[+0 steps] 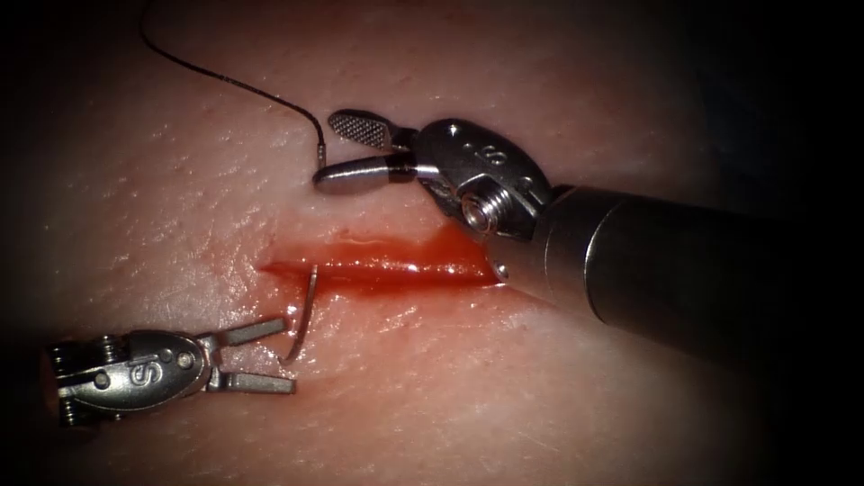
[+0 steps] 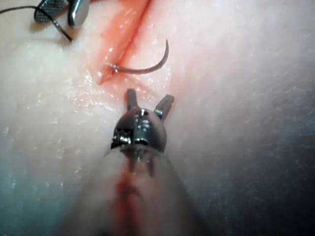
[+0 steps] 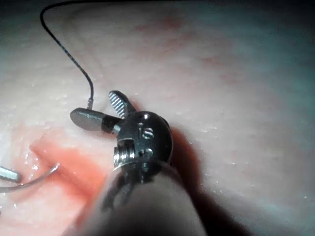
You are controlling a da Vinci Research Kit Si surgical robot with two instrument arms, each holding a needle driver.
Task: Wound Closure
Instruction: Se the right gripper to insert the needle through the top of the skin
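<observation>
Right arm's shaft fills the right of the endoscope frame, nearest my lens, and its pincer (image 1: pixel 346 148) sits at upper centre, above the cut (image 1: pixel 378 268). I read its jaws as spread wide, one ribbed face turned up, the other lying low against the tissue (image 1: pixel 540 414). Nothing is gripped between them. The thread (image 1: pixel 225 79) runs in from the upper left of the frame and ends in a short hooked tip just beside the lower jaw; I cannot tell whether it touches the metal. In the right wrist view the same pincer (image 3: pixel 101 110) shows both jaws apart with the thread (image 3: pixel 64 49) arriving at the tissue close to the flatter jaw.

I see the left arm's pincer (image 1: pixel 270 355) at lower left of the endoscope frame, below the cut. Its jaws stand open in a narrow V and hold nothing. In the left wrist view that pincer (image 2: pixel 147 101) points at the needle, the two jaw tips apart and clear of it.

I locate the needle (image 1: pixel 304 315) at the left end of the cut, just right of the left pincer's jaw tips. One end enters the tissue at the upper lip of the cut; the rest curves down and out, free above the surface. The left wrist view shows the needle (image 2: pixel 145 66) as an open arc with one end buried at the wound edge.

Red fluid (image 1: pixel 423 265) lies along the cut, pooled toward its right end beside the right arm's shaft.
</observation>
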